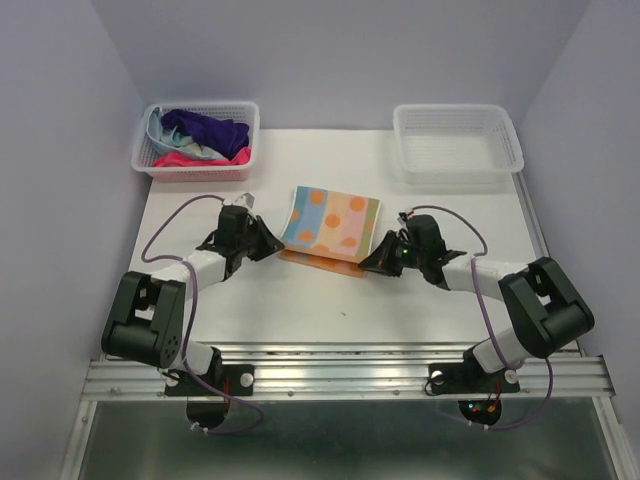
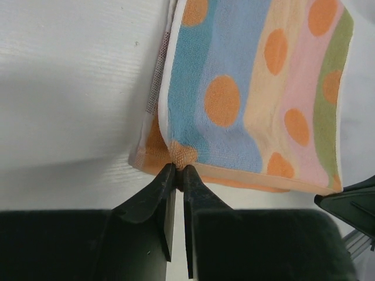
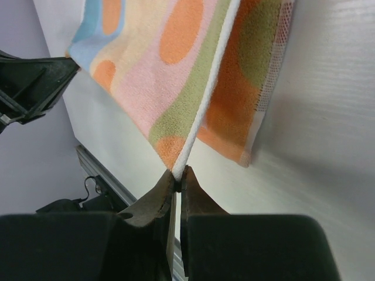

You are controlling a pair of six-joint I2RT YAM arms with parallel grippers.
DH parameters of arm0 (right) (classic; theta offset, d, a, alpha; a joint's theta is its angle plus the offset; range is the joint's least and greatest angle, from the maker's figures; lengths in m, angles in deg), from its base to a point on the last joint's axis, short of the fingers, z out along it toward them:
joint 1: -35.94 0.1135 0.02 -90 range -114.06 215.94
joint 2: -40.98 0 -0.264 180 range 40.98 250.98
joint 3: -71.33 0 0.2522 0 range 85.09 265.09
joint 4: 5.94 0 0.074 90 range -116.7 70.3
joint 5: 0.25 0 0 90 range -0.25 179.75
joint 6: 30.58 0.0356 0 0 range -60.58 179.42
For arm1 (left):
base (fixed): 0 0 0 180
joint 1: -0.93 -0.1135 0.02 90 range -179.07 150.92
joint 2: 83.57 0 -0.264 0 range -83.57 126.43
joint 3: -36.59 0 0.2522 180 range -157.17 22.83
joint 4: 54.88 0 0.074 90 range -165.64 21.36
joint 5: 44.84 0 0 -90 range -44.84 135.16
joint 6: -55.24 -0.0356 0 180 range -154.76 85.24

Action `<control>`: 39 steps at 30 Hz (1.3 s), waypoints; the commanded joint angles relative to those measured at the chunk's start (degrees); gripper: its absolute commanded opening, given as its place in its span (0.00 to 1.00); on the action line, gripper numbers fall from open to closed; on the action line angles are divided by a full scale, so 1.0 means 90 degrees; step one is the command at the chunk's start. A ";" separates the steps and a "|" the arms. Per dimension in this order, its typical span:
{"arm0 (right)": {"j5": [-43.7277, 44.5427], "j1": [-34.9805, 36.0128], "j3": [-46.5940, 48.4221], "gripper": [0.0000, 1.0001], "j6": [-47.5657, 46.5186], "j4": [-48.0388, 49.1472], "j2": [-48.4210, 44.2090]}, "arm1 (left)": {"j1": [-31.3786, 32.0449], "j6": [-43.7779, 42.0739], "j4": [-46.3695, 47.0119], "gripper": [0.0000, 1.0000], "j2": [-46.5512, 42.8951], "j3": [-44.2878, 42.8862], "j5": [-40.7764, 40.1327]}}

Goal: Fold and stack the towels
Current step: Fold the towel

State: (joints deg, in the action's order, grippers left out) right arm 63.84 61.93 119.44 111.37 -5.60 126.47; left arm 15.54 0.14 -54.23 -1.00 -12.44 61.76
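A: In the centre of the top view, what have you got?
B: I see the folded pastel-striped terry towel with orange spots (image 1: 330,225) on the white table (image 1: 300,310). My right gripper (image 3: 179,171) pinches its lower-right corner. The left gripper (image 2: 177,168) is at the lower-left, grip unclear

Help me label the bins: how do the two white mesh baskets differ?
The left basket holds crumpled towels, purple, pink-red and pale blue; the right basket holds nothing. The left basket sits at the far-left corner of the table, the right basket at its far-right. Both are white, rectangular, mesh-walled.
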 commanded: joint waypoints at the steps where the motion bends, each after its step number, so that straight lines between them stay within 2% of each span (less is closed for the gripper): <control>1: 0.0047 0.0090 -0.0232 0.07 0.0127 0.0229 0.0042 | 0.0027 -0.0030 -0.0312 0.19 -0.0375 0.0003 -0.0340; 4: 0.0086 0.0129 -0.0242 0.13 0.0108 0.0122 0.0032 | 0.0046 -0.0059 -0.0371 0.26 -0.0365 0.0022 -0.0370; 6: 0.0115 0.0148 -0.0281 0.28 0.0107 0.0005 0.0003 | 0.0066 -0.0059 -0.0439 0.35 -0.0385 0.0032 -0.0370; 7: 0.0115 0.0139 -0.0301 0.39 0.0107 -0.0015 -0.0075 | 0.0076 -0.0049 -0.0488 0.41 -0.0433 0.0041 -0.0389; 8: 0.0096 0.0148 -0.0359 0.43 0.0107 -0.0044 -0.0124 | 0.0085 -0.0049 -0.0556 0.51 -0.0530 0.0032 -0.0438; 10: 0.0154 0.0158 -0.0359 0.56 0.0001 -0.0296 -0.0280 | 0.0085 -0.0069 -0.0809 0.57 -0.0706 0.0012 -0.0555; 11: 0.0203 0.0158 -0.0340 0.71 -0.0087 -0.0453 -0.0368 | 0.0095 -0.0088 -0.0878 0.62 -0.0813 0.0012 -0.0671; 13: 0.0571 0.0158 -0.0058 0.85 -0.0516 -0.1172 -0.0641 | 0.0095 -0.0068 -0.0976 0.83 -0.1213 -0.0017 -0.0809; 14: 0.0729 0.0168 0.0050 0.89 -0.0634 -0.1390 -0.0739 | 0.0105 -0.0069 -0.0977 0.92 -0.1321 -0.0027 -0.0819; 15: 0.0905 0.0158 0.0157 0.93 -0.0741 -0.1547 -0.0865 | 0.0115 -0.0214 -0.0957 0.99 -0.1448 -0.0075 -0.0829; 16: 0.1245 0.0158 0.0351 1.00 -0.0897 -0.1848 -0.0924 | 0.0115 -0.0302 -0.0967 0.99 -0.1459 -0.0250 -0.0761; 20: 0.2174 0.0149 0.1035 1.00 -0.1220 -0.2250 -0.0906 | 0.0115 -0.0907 -0.0782 0.99 -0.0954 -0.0904 -0.0634; 22: 0.2448 0.0148 0.1377 1.00 -0.1705 -0.2300 -0.0711 | 0.0115 -0.1307 -0.0674 0.99 -0.0621 -0.1488 -0.0391; 25: 0.3238 0.0061 0.2217 1.00 -0.2166 -0.2563 0.0106 | 0.0115 -0.1923 -0.0674 0.99 0.0160 -0.2376 -0.0185; 33: 0.3776 -0.0281 0.4500 0.96 -0.3251 -0.3129 0.2108 | 0.0115 -0.2870 -0.1425 0.99 0.2531 -0.4896 -0.0058; 36: 0.4030 -0.0398 0.5204 0.95 -0.3310 -0.3490 0.2676 | 0.0124 -0.3221 -0.1911 0.99 0.3293 -0.5794 0.0060; 39: 0.3983 -0.0564 0.5382 0.90 -0.3340 -0.3394 0.2902 | 0.0125 -0.3320 -0.2002 0.99 0.3764 -0.6139 0.0089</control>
State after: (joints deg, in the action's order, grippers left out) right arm 96.65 58.42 162.94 84.05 -33.99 151.30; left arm 16.32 -25.33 -68.24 30.30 -63.15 60.93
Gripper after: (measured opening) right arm 0.917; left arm 0.986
